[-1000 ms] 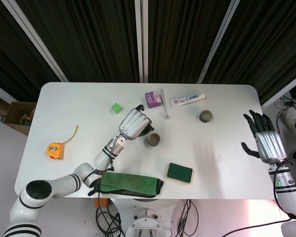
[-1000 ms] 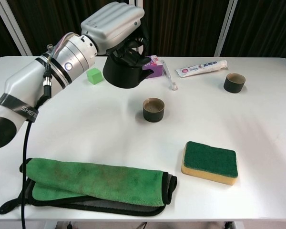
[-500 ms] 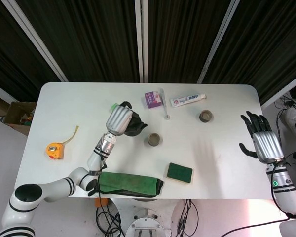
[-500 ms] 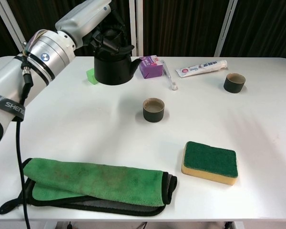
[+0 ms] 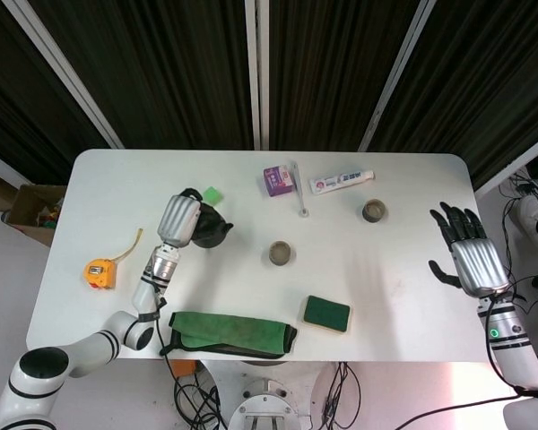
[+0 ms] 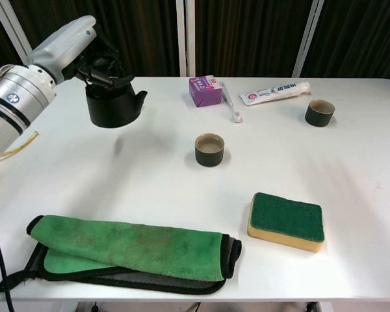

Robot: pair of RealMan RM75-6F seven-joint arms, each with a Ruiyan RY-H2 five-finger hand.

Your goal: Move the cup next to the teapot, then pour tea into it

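Note:
My left hand [image 5: 178, 219] [image 6: 64, 45] grips the black teapot [image 6: 112, 104] [image 5: 208, 231] by its top and holds it above the table's left part, spout to the right. A dark cup [image 6: 209, 149] [image 5: 281, 253] with pale liquid in it stands near the table's middle, well right of the teapot. A second dark cup [image 6: 320, 112] [image 5: 374, 210] stands at the back right. My right hand [image 5: 466, 256] hovers open off the table's right edge, fingers spread, holding nothing.
A folded green cloth [image 6: 133, 248] lies at the front left and a green sponge [image 6: 286, 220] at the front right. A purple box [image 6: 205, 90], toothbrush [image 6: 230, 104] and toothpaste tube [image 6: 276, 93] lie at the back. A green block [image 5: 213, 193] and yellow tape measure [image 5: 101, 271] are on the left.
My left hand has carried the teapot leftward, away from the middle cup, and levelled it. The right hand has drifted slightly inward.

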